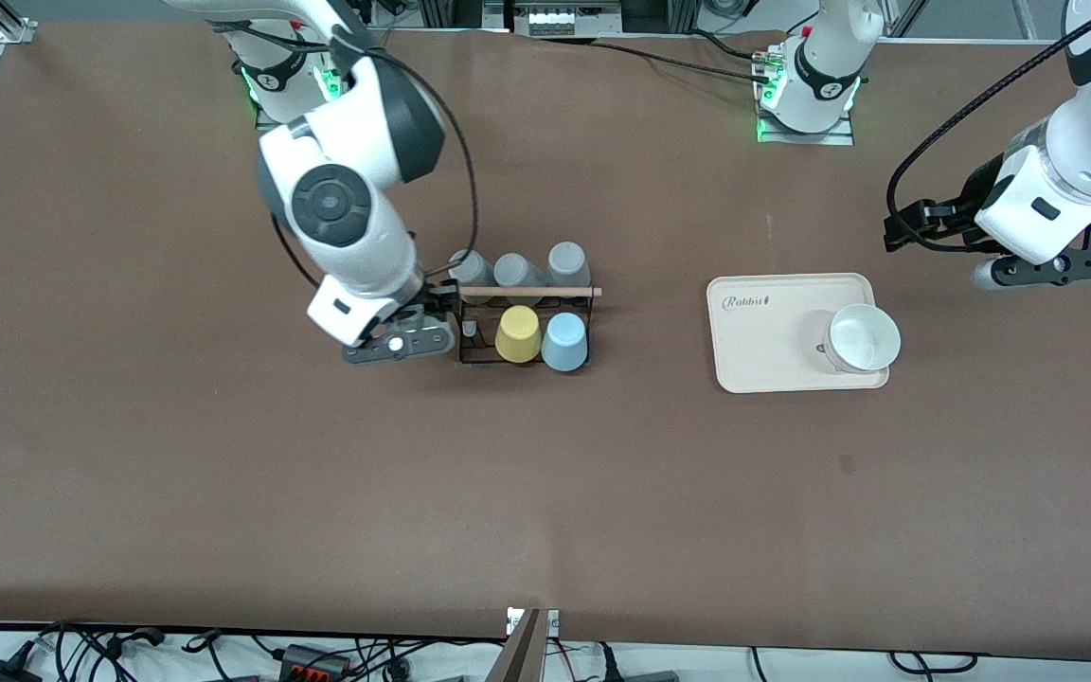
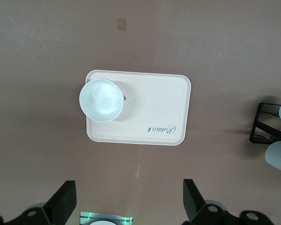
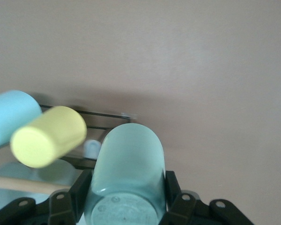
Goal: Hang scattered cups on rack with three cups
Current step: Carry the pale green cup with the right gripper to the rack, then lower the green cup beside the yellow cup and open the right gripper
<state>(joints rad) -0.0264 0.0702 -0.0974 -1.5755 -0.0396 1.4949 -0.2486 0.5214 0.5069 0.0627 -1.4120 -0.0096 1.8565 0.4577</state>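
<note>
1. The right gripper (image 3: pixel 124 206) clamps a green cup (image 3: pixel 126 173) beside the rack (image 1: pixel 527 327), at the right arm's end of it.
2. Judged: line the cup's mouth over the free peg (image 1: pixel 470 329) beside the yellow cup (image 1: pixel 518 333), then lower straight.
3. The blue cup (image 1: pixel 564 341) is already racked.
4. The left gripper (image 2: pixel 126 206) waits spread wide above the tabletop (image 1: pixel 602 493), near the tray (image 2: pixel 159 110).

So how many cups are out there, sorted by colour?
Grey tapered tumblers on the black wire rack: 3
Yellow tumbler there: 1
Light blue tumbler there: 1
Sage green tumbler in the right gripper: 1
White cup on beige tray: 1
Total: 7
</note>
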